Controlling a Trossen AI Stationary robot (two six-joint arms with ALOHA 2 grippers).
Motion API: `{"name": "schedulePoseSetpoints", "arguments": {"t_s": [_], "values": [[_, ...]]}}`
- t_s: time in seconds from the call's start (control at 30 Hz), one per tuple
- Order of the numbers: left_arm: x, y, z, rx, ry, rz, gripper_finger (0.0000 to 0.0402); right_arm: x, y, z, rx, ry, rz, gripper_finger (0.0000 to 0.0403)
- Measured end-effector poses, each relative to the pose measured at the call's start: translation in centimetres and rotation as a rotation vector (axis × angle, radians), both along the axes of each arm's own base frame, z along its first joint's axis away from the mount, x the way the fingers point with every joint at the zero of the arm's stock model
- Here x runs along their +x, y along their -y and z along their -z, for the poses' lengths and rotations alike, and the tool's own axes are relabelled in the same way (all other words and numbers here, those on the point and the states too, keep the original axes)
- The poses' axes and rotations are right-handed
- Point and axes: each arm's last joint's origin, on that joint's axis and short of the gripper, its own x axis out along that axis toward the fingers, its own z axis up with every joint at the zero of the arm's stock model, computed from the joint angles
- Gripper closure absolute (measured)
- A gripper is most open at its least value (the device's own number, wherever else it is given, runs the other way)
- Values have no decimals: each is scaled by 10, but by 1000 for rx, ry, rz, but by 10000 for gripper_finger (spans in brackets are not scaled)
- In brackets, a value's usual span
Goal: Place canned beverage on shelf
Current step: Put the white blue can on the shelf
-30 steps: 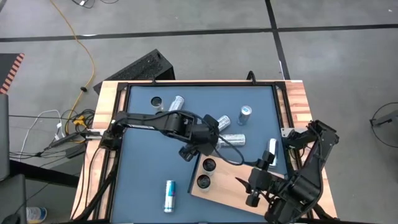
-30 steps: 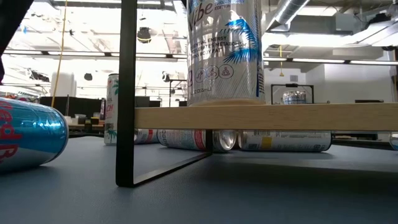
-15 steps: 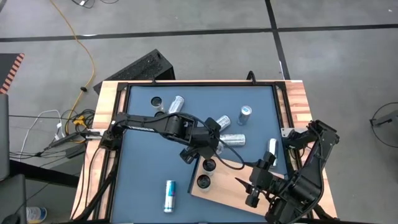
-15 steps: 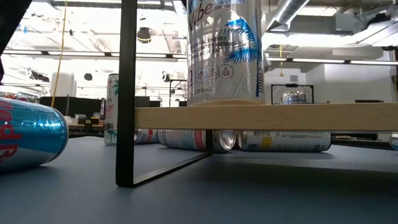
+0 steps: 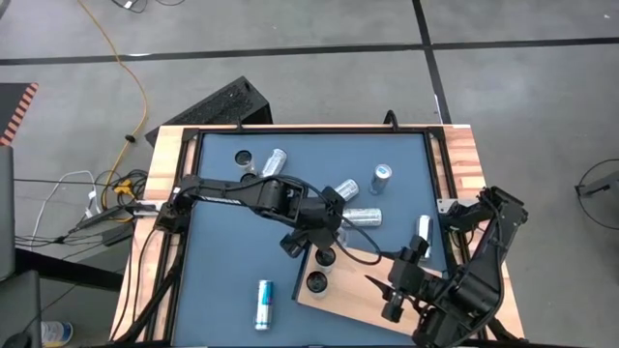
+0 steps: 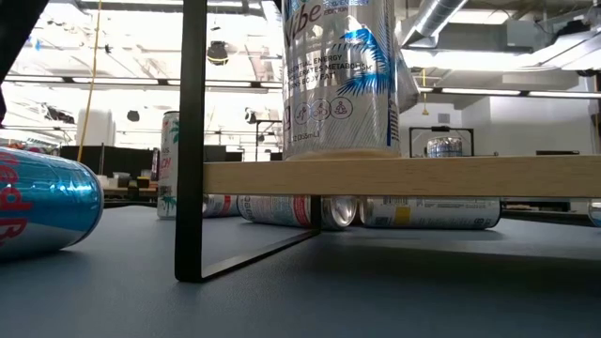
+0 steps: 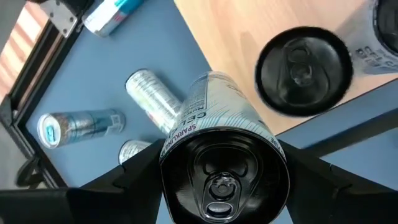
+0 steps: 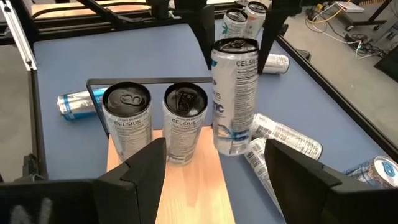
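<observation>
The held can (image 8: 234, 96) hangs upright in the air just above the far edge of the shelf (image 8: 186, 193), clamped between the fingers of the left gripper (image 7: 224, 180), which grasps it near its dark top. In the right wrist view its white body reads CELSIUS, and its base is clear of the wood, just beside the two cans already there. Those are the middle can (image 8: 185, 122) and the left can (image 8: 126, 120), both upright on the light-brown board and close together, each with a dark lid.

From above, the left gripper (image 5: 324, 220) sits over the far left corner of the shelf (image 5: 363, 300), with the two standing cans' dark tops just nearer than it. The right gripper (image 5: 395, 300) rests over the near right part of the board, its fingers apart and grasping nothing.

Beyond the shelf, on the blue-grey tabletop (image 5: 222, 261), two silver cans (image 5: 360, 217) lie on their sides near the held can. Farther off stand an upright can (image 5: 382, 176) and a dark-topped can (image 5: 243, 158), with a lying can (image 5: 275, 161) beside the latter. A blue can (image 5: 263, 304) lies on its side near the table's near edge, left of the shelf. In the low view the board's edge (image 6: 404, 176) sits raised on a black frame (image 6: 194, 141).
</observation>
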Motion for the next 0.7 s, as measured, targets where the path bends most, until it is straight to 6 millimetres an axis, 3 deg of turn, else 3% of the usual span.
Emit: {"name": "schedulePoseSetpoints", "arguments": {"t_s": [0.3,0.7], "values": [[12,4,28,76,-93,-5,157,0,0,0,4,6,4,143],[18,6,39,60,-134,27,157,0,0,0,6,10,4,143]]}}
